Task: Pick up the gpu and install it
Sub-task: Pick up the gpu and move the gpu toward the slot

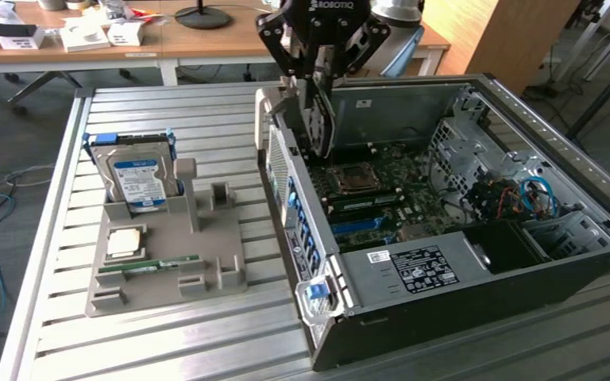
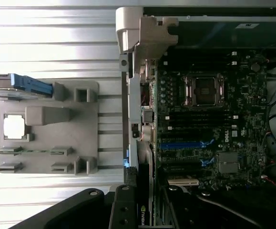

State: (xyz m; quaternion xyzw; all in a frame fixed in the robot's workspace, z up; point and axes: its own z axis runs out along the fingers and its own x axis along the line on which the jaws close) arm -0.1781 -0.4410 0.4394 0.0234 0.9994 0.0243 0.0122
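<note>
Gripper (image 1: 319,75) is clamped on the gpu (image 1: 318,119), card hanging on edge, roughly upright, above the open computer case (image 1: 593,198) and close to its rear wall, over the far end of the motherboard (image 1: 390,198); not seated yet by the look of it. Wrist view has the card's edge (image 2: 141,214) between the fingers, with the blue slot (image 2: 183,143) ahead on the board. To do this well, I'd say: keep the card square to the board, line its bottom edge up along the slot and its bracket end with the rear wall opening, go straight down, no twist, push evenly. Risk is catching the rear wall or the pale latch (image 2: 128,28). Case lies on a slatted metal bench (image 1: 178,333); grey holder (image 1: 167,270) beside it carries a hard drive (image 1: 140,178), a chip (image 1: 125,242) and a memory stick (image 1: 162,263). Wooden desk (image 1: 231,40) with clutter behind, office floor around.
</note>
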